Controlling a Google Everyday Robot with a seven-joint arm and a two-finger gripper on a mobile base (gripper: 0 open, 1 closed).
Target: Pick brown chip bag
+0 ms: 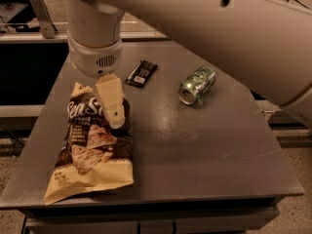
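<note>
The brown chip bag (90, 150) lies flat on the left side of the grey table (195, 150). Its dark middle bears white "Sea Salt" lettering and pictured chips, and its cream end points toward the near edge. My gripper (116, 118) hangs from the big white arm and points down over the bag's upper right part, covering some of the lettering. I cannot tell whether it touches the bag. It holds nothing that I can see.
A small black snack wrapper (141, 73) lies just beyond the bag, to the right of the gripper's wrist. A green can (197, 84) lies on its side at the middle right. The white arm crosses the top right of the view.
</note>
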